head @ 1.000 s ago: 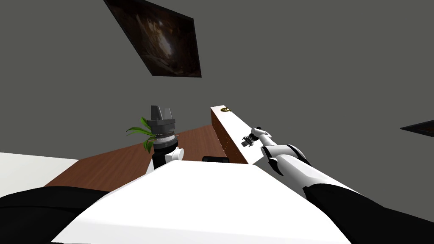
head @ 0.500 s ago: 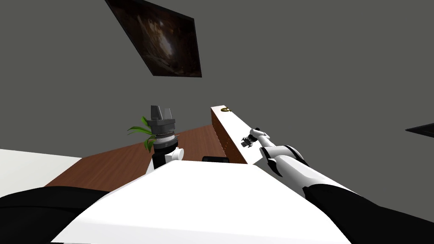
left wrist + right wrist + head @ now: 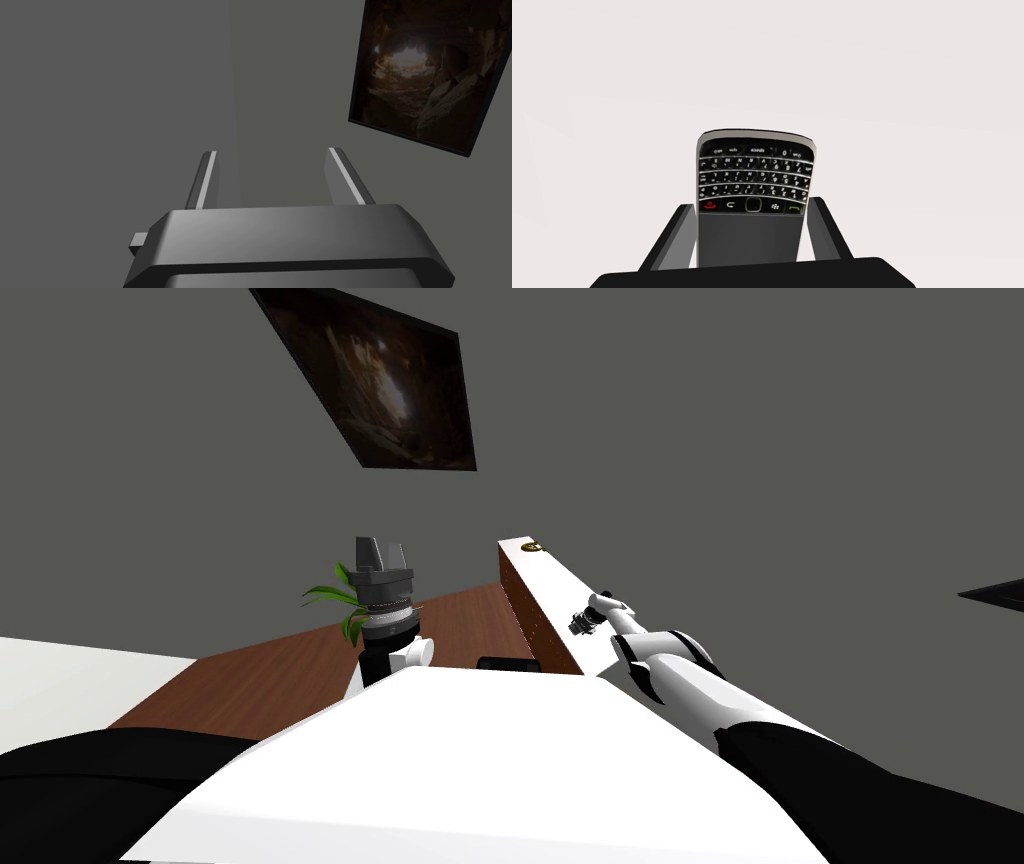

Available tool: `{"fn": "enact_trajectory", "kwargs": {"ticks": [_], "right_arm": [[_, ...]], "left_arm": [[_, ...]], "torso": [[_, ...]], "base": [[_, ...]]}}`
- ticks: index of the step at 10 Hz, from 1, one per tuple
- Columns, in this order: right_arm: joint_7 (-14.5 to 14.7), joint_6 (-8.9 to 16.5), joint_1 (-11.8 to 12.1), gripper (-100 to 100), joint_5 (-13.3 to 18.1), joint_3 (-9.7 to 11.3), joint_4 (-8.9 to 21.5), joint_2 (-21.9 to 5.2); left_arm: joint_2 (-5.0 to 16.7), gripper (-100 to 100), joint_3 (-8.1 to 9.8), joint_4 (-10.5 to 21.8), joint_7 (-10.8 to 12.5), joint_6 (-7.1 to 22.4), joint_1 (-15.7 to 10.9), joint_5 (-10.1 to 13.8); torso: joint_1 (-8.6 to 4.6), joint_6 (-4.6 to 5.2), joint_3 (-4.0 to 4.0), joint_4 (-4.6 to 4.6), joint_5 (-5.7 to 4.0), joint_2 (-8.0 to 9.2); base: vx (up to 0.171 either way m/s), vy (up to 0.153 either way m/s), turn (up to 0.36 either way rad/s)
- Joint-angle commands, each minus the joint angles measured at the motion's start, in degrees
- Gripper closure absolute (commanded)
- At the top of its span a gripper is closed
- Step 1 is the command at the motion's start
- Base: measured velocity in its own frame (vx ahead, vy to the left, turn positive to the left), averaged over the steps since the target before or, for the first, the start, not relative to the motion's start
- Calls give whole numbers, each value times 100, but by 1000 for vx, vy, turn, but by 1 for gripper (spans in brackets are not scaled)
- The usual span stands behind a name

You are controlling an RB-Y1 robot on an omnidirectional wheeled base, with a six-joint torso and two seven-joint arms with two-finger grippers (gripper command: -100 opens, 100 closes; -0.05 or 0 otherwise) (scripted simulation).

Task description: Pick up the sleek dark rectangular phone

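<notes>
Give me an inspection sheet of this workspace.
Surface: white top with a brown edge, beside a brown wooden table.
Job's things: dark phone with keypad, against the white top.
Clutter: green plant at the table's far side.
Grippers: right gripper open around the phone, not yet closed on it; left gripper open, raised, empty.
Cables: nothing seen.
Surroundings: grey walls, dark framed picture.
</notes>
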Motion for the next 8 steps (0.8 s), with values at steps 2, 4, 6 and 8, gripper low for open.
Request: {"fn": "enact_trajectory", "kwargs": {"ticks": [2, 4, 6, 8], "right_arm": [[2, 0, 0, 100, 1, 1, -1, 1], [66, 164, -64, 100, -63, 5, -73, -129], [66, 164, -64, 100, -63, 5, -73, -129], [104, 124, -108, 0, -65, 3, 15, -122]], "left_arm": [[0, 0, 0, 0, 0, 0, 0, 0], [0, 0, 0, 0, 0, 0, 0, 0], [0, 0, 0, 0, 0, 0, 0, 0], [0, 0, 0, 0, 0, 0, 0, 0]], "torso": [[0, 1, 0, 0, 0, 0], [0, 2, 0, 0, 0, -1], [4, 5, -2, 0, 2, -4], [2, 4, -1, -1, 1, -1]], "base": [[0, 0, 0], [6, 6, -23], [9, 10, -30], [0, 0, 0]]}}
